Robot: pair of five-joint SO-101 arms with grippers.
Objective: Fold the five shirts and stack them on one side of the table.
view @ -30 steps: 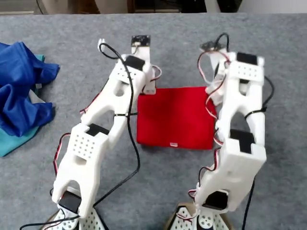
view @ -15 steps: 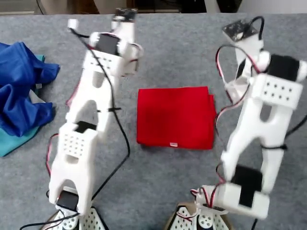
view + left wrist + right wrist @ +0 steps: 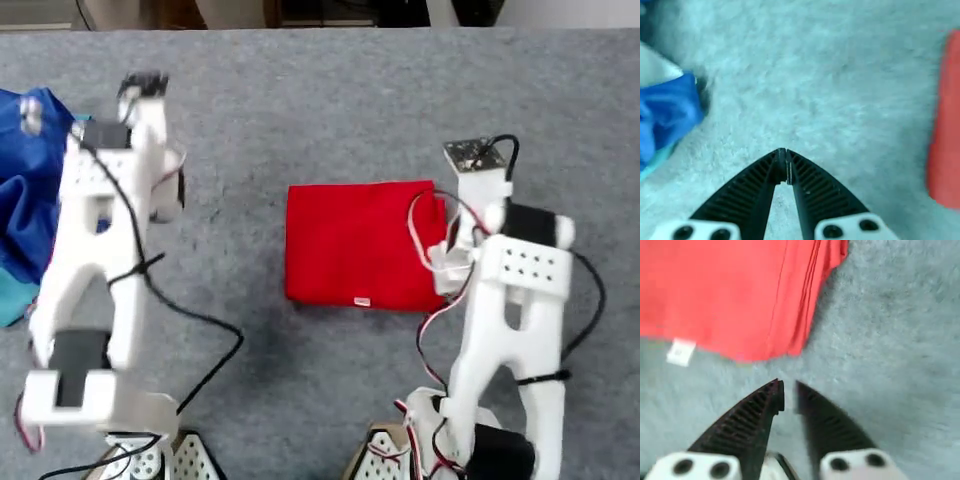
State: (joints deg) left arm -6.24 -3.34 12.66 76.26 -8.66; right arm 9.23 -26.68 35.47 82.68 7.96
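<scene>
**Red shirt folded mid-table, both grippers empty**

Red shirt [image 3: 365, 245] lies flat at the table's centre, between the 2 arms. It's a neat folded rectangle, a bit wider than deep, so the long axis runs left-right across the table [image 3: 360, 90]. A small white tag [image 3: 362, 301] sits on the edge nearest the arm bases. Stacked fold layers show along its right side and bunch out slightly at the far right corner. In the right wrist view the shirt [image 3: 735, 295] looks smooth on top, with parallel fold lines near that layered side and the tag [image 3: 680, 352] by the near edge.

Blue shirt [image 3: 30, 190] is a crumpled heap at the table's left edge, unfolded, w/ a teal shirt [image 3: 10, 300] poking out underneath. Well apart from the red one.

Left gripper [image 3: 782, 165] has its tips pressed together and nothing between them. It hangs over bare grey table, between the blue heap [image 3: 665, 115] and the red shirt's edge [image 3: 946, 125], nearer the blue. In the high view the left arm [image 3: 100, 220] stands just beside the heap.

Right gripper [image 3: 787, 390] has its jaws a sliver apart and holds nothing. It sits just off the red shirt's near right corner. The right arm [image 3: 510, 290] stands beside the shirt's right side.
</scene>
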